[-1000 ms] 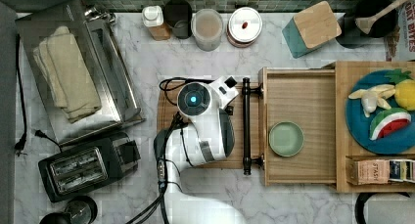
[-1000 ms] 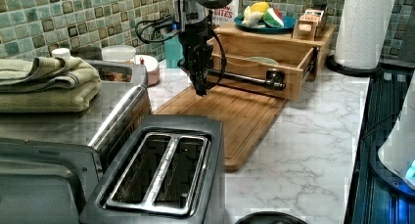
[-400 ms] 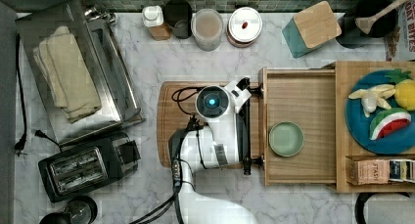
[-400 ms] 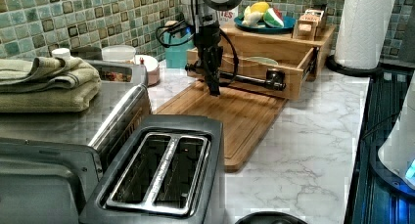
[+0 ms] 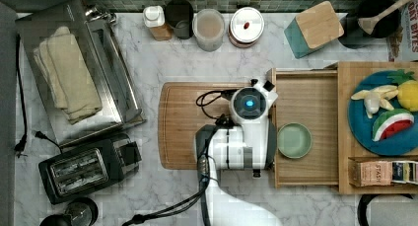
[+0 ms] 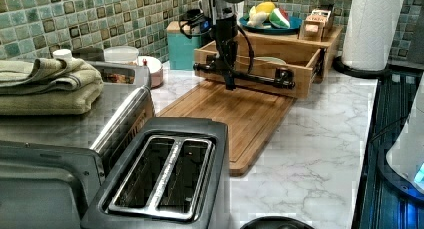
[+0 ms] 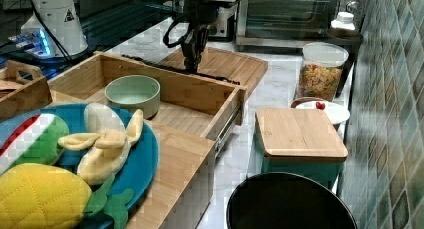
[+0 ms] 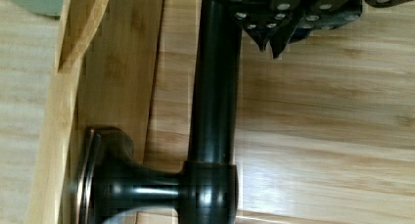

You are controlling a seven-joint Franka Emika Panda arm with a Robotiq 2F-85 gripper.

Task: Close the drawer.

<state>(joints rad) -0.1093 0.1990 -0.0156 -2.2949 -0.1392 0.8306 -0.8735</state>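
Note:
The drawer (image 5: pixel 305 97) is a shallow light-wood box standing pulled out from the cabinet, with a pale green bowl (image 5: pixel 294 140) inside it. Its black bar handle (image 6: pixel 250 77) runs along the front on two posts. My gripper (image 6: pixel 230 84) points down right against the bar, on the cutting-board side. In the wrist view the handle (image 8: pixel 215 101) runs beside my gripper (image 8: pixel 269 48), whose fingertips are together with nothing between them. From the right view my gripper (image 7: pixel 191 66) hangs just beyond the drawer's (image 7: pixel 190 96) front wall. In the top view my wrist covers the middle of the bar.
A darker brown cutting board (image 5: pixel 182 127) lies under my arm in front of the drawer. The cabinet top carries a blue plate (image 5: pixel 379 137) of toy fruit. Jars and a teal box (image 5: pixel 313 28) line the tiled wall. A toaster (image 5: pixel 84 169) and toaster oven stand at the top view's left.
My arm has travelled across the cutting board toward the drawer, to the top view's right, and now sits at the handle. The drawer has moved in a little but still stands mostly open.

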